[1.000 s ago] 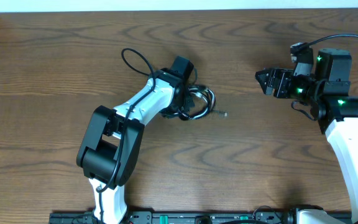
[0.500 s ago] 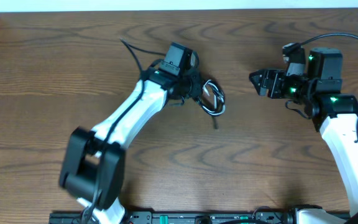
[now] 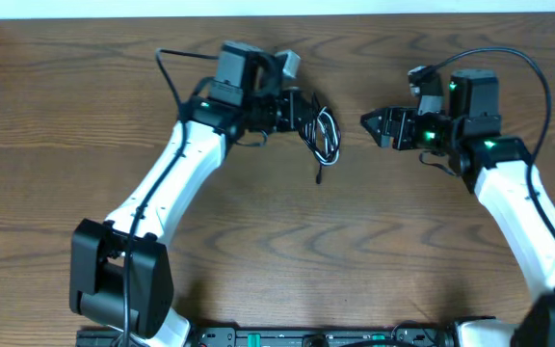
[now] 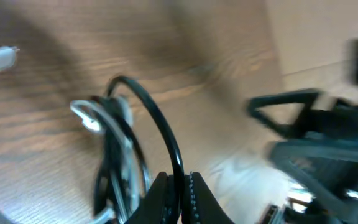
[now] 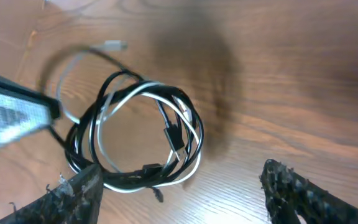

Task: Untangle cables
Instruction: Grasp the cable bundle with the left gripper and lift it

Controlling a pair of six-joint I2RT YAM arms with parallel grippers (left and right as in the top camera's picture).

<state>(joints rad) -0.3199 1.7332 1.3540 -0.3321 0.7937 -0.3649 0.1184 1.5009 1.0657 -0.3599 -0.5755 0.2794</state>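
Progress: barely begun, I judge. The black cord [image 4: 160,121] and white cord [image 5: 143,89] are wound together in one coil, no strand is drawn free, and all the separating is left.
Where: the coil sits at the tip of the left gripper [image 3: 304,118], upper middle of the overhead frame, one end trailing downward. It is lifted clear of the table [image 3: 258,241].
Left gripper: pinched together on a loop of the black cord.
Right gripper [image 3: 370,127]: jaws wide apart and empty, just right of the coil.
Materials: thin, glossy, limp cords in overlapping round loops with small plugs [image 5: 174,138] — on matte brown wood grain.
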